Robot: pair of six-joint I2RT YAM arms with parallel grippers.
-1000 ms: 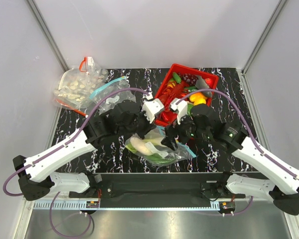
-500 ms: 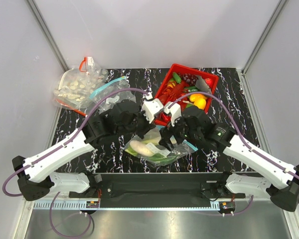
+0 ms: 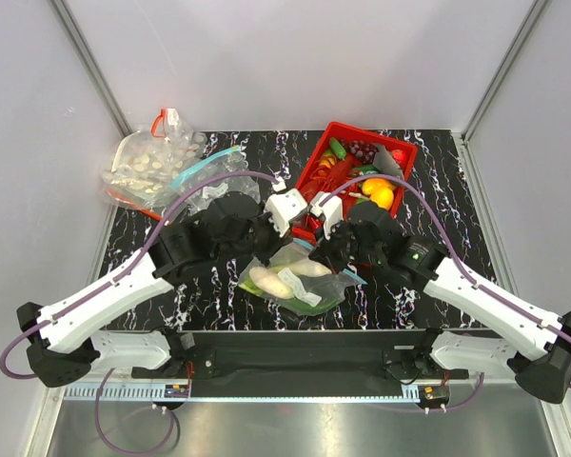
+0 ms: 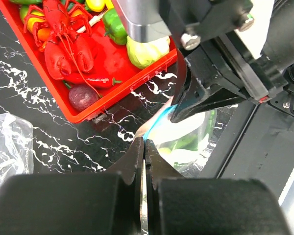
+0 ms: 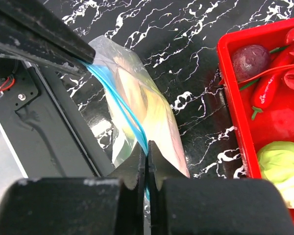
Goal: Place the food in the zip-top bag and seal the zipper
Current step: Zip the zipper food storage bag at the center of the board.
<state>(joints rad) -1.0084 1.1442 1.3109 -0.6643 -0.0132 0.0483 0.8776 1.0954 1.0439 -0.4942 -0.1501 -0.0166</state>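
Right gripper (image 5: 147, 147), spread a second earlier, had pinched the zipper (image 5: 118, 100); left gripper (image 4: 143, 143) pinched it too. Bag (image 3: 335, 284), food (image 3: 269, 282) inside, lay at the table's (image 3: 438, 176) 6 o'clock. Sealing appeared begun.

bench (image 3: 276, 152): black, white veining | basket (image 4: 112, 68): red | lobster (image 4: 63, 46): red | zipper (image 5: 115, 100): teal-blue | zip-top bag (image 5: 137, 83): clear | food (image 3: 271, 281): white, seemingly green beneath

My black marbled table (image 3: 438, 171) bears a red tray (image 3: 381, 136), a bag of white pieces (image 3: 147, 162), a crinkled clear bag (image 3: 214, 186) and the zip-top bag (image 3: 295, 278).
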